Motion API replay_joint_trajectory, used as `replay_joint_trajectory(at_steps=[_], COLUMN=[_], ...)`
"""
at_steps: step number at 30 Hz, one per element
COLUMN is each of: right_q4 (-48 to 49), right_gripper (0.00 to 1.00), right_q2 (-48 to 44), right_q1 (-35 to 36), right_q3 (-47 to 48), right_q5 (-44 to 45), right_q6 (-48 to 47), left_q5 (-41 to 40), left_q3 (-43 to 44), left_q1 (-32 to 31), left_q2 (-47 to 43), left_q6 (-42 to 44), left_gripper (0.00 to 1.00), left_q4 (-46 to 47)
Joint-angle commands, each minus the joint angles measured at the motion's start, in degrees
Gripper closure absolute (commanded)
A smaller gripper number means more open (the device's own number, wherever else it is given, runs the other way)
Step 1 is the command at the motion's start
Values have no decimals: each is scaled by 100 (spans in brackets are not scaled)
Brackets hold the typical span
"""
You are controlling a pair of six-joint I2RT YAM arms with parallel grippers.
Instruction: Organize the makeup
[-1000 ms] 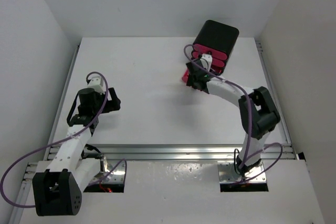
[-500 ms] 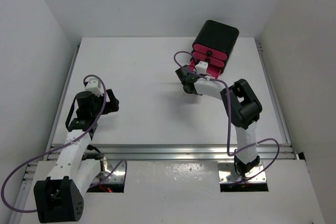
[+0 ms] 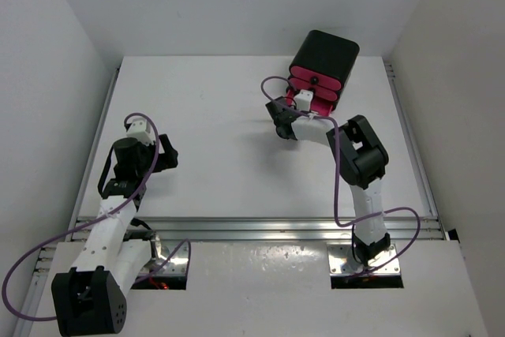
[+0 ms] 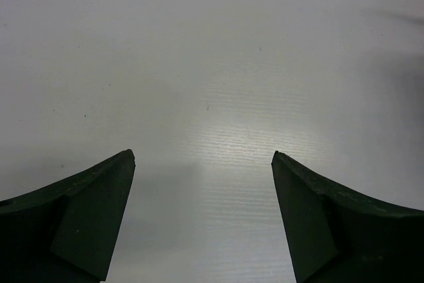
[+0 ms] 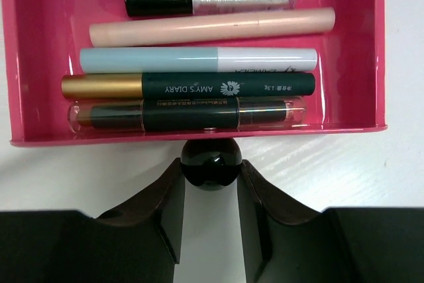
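**Makeup station: three views**

**Top external.** You have a white table (image 3: pixel 221 132) closed in by white walls on the left, far and right sides. A metal rail (image 3: pixel 260 230) runs along its near edge. A black box (image 3: pixel 325 54) with pink drawers sits at the far right, close to the right edge. Your right arm (image 3: pixel 359 159) reaches up to the box front. Your left arm (image 3: pixel 118 187) hangs over the left side, near that edge. Bare tabletop lies between the arms.

**Left wrist.** The left gripper (image 4: pixel 202 155) has its jaws spread wide, with only white tabletop showing between them.

**Right wrist.** The right gripper (image 5: pixel 211 162) has its jaws pinching the black knob (image 5: pixel 211 171) of a pink drawer (image 5: pixel 20 64), which stands open over the table. The makeup lies inside it, side by side:
- clear tube with black cap (image 5: pixel 209 0), farthest from the knob
- peach pencil (image 5: pixel 212 26)
- pale-blue pencil (image 5: pixel 199 59)
- dark green tube with gold cap (image 5: pixel 189 86)
- clear-cased dark stick (image 5: pixel 189 114), nearest the knob
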Motion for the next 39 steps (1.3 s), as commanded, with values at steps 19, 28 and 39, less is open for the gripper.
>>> replay_joint_trajectory(at_steps=[19,28,39], right_q4=[2726,3482,3562], right_gripper=[87,84,75], right_q2=[746,1019,1028], right_q1=[-517,-614,-658], right_q3=[773,905,773], right_q5=[590,475,422], right_q6=[-2683,-3457,-3563], left_q5=[117,170,222], left_q3=[26,79,79], left_q1=[131,236,351], left_q2=[129,182,235], left_q6=[-161,-161,-161], left_gripper=[10,10,10], left_q4=[217,217,217])
